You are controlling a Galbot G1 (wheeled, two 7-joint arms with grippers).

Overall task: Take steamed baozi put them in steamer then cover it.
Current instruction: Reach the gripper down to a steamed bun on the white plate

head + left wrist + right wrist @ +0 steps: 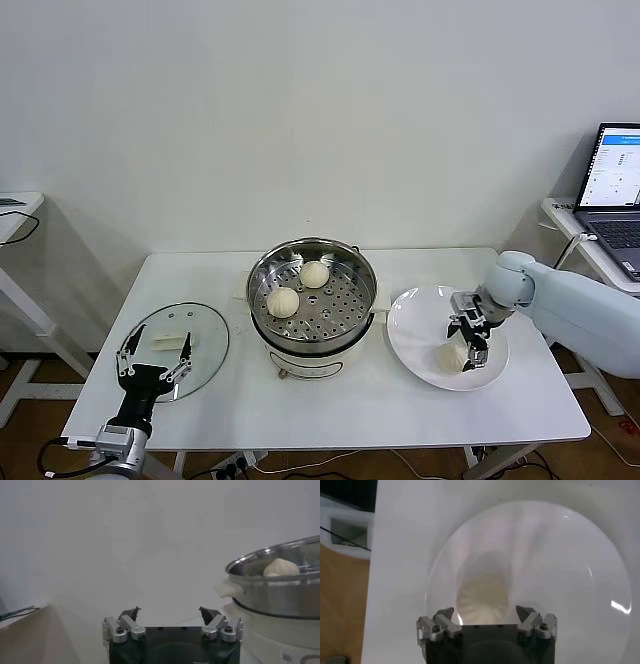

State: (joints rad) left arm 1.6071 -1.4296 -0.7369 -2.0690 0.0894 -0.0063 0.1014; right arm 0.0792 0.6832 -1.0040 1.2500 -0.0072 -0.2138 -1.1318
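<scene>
We find the right gripper over the white plate, its jaws spread wide either side of one steamed baozi; contact cannot be confirmed, since the gripper body hides the bun's near edge in the right wrist view. Two more baozi lie on the perforated tray inside the steamer. The left gripper rests wide open over the glass lid. The laptop is cut off; its screen text is unreadable.
</scene>
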